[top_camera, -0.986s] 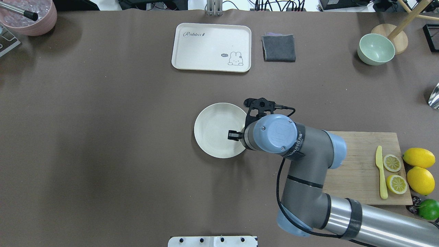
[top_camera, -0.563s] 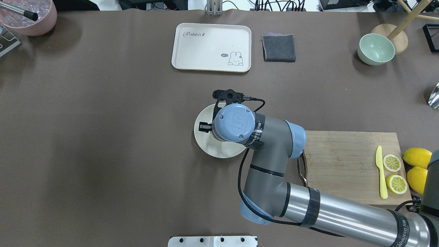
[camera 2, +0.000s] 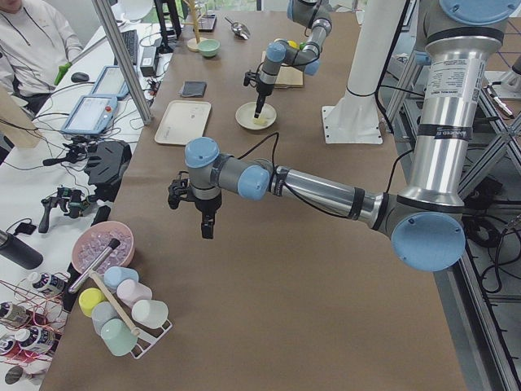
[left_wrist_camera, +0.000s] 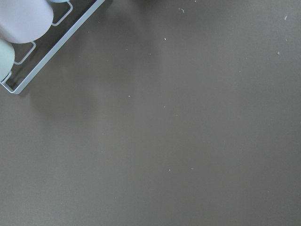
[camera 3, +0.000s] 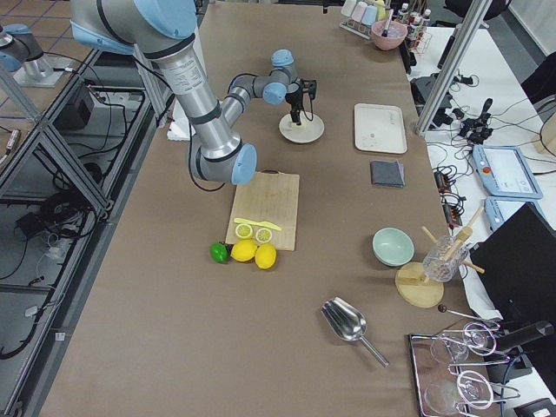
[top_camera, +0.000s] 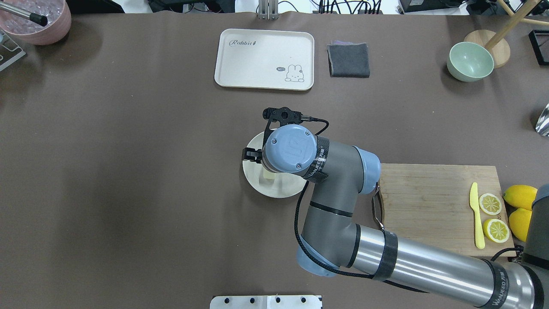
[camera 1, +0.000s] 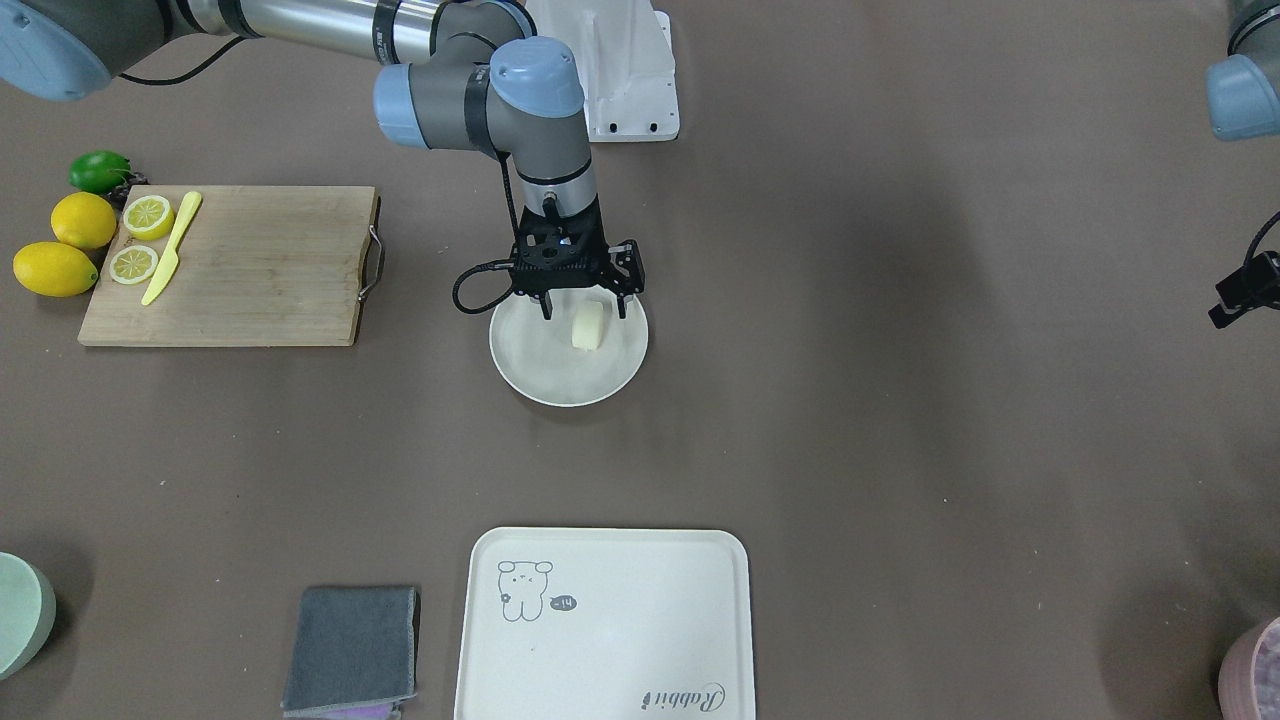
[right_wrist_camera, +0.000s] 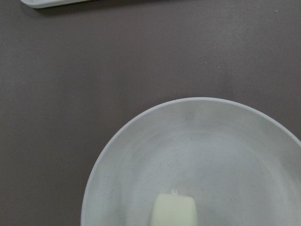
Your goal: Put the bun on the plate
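Note:
The round off-white plate (camera 1: 540,375) sits mid-table, and the pale cream bun (camera 1: 590,326) rests on it, toward the robot's left side. My right gripper (camera 1: 585,308) points straight down over the plate, open, its fingers (camera 1: 547,304) standing on either side of the bun with gaps. From overhead the wrist hides most of this; only a sliver of bun (top_camera: 270,175) and part of the plate (top_camera: 257,182) show. The right wrist view looks down on the bun (right_wrist_camera: 174,211) and the plate's rim (right_wrist_camera: 122,134). My left gripper (camera 2: 206,225) hangs over bare table far away; I cannot tell its state.
A wooden cutting board (top_camera: 429,206) with lemon slices and a yellow knife lies on the right. A rabbit-print tray (top_camera: 264,59) and a grey cloth (top_camera: 348,59) are beyond the plate, with a green bowl (top_camera: 470,61) far right. A cup rack (left_wrist_camera: 28,42) is near the left arm.
My right arm swept left from the plate's right edge to over its middle, then edged slightly further. The bun now shows lying on the plate beneath the wrist.

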Robot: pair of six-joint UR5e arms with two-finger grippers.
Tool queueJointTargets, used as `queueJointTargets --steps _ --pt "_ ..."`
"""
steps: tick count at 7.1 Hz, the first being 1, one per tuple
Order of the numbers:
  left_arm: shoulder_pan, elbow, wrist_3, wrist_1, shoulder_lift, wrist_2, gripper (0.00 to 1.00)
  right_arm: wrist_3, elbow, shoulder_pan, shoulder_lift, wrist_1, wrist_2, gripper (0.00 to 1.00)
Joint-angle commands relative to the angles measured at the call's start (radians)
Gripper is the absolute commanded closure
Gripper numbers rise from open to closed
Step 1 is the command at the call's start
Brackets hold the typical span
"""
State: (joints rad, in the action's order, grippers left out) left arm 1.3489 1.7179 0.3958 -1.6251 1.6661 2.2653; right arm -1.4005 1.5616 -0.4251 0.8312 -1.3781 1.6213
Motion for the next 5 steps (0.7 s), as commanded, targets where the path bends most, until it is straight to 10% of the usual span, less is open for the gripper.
queueJointTargets --steps 1,5 --pt "0.015 -0.026 0.000 0.013 -0.012 0.019 0.01 0.052 0.006 -0.055 -0.001 -0.009 0.055 0.00" --pt "0.181 -0.044 -0.354 0.269 -0.074 0.120 0.01 0.259 0.065 -0.246 0.031 -0.132 0.245 0.00"
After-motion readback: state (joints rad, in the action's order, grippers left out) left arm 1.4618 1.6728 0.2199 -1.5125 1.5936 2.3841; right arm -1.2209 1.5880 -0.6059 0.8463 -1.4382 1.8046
